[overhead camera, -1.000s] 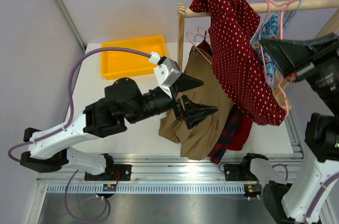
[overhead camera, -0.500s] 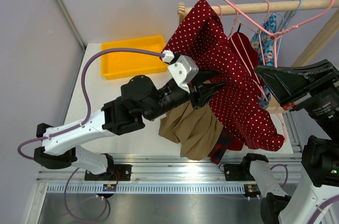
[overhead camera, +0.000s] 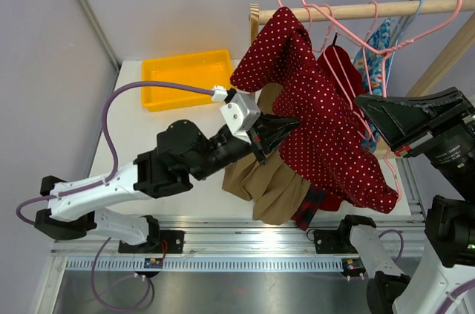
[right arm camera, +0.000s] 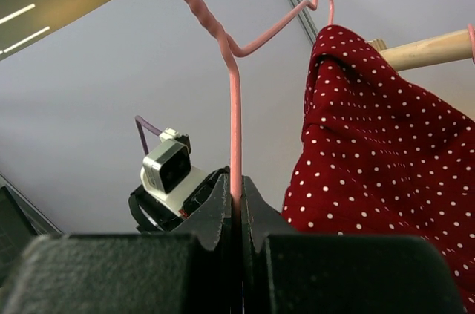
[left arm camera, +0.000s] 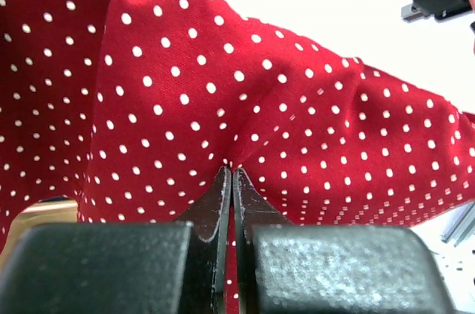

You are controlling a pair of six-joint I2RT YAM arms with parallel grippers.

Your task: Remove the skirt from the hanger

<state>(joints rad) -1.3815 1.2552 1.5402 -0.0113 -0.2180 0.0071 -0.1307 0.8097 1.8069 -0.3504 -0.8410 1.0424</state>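
Note:
The skirt (overhead camera: pixel 326 128) is red with white dots and hangs draped over a pink wire hanger (overhead camera: pixel 395 44) beside the wooden rail (overhead camera: pixel 356 10). My left gripper (overhead camera: pixel 297 122) is shut on a fold of the skirt's left side; in the left wrist view the closed tips (left arm camera: pixel 232 171) pinch the dotted skirt cloth (left arm camera: pixel 260 91). My right gripper (overhead camera: pixel 359 99) is shut on the hanger's wire; in the right wrist view the hanger's pink wire (right arm camera: pixel 234 106) rises straight out of the closed right gripper (right arm camera: pixel 236 180), with the skirt (right arm camera: pixel 386 151) to its right.
A yellow tray (overhead camera: pixel 185 76) lies at the back left of the table. A tan garment (overhead camera: pixel 271 180) and a dark plaid one (overhead camera: pixel 315 199) hang below the skirt. A blue patterned garment (overhead camera: pixel 378 39) and other hangers sit on the rail (right arm camera: pixel 430 48).
My left gripper was open near the tan garment; it shut on the skirt's cloth. The skirt and hanger swung left and lower along the rail.

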